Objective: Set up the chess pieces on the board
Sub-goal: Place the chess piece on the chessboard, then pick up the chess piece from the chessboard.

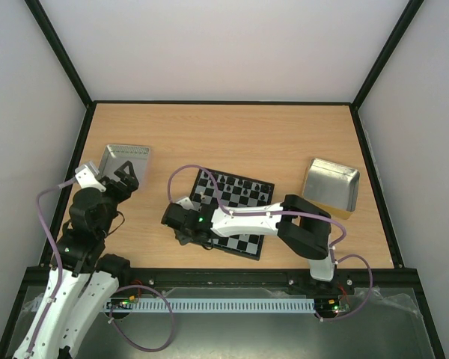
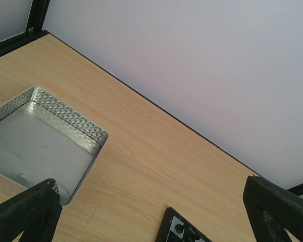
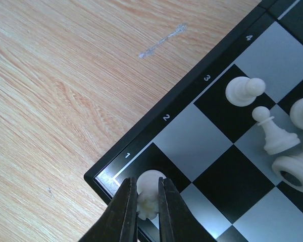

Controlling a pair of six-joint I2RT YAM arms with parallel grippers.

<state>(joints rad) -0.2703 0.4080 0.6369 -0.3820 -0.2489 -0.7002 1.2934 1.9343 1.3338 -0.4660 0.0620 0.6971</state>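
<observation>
Right fingers [image 3: 125, 214] clamp a white piece [image 3: 149, 187] between them, probably light and slippery, I'd grip mid-body; left fingers [image 2: 25, 212] apart.

Left gripper [image 2: 151, 214] spread wide over the wooden table [image 2: 156, 151], its 2 dark fingertips [image 2: 25, 212] in the bottom corners.
A shiny metal tray [image 2: 65, 113] with a patterned rim lies at the left. 1 black corner of the board [image 2: 184, 229] shows at the bottom edge, apart from the tray. A pale wall [image 2: 192, 60] stands behind.
</observation>
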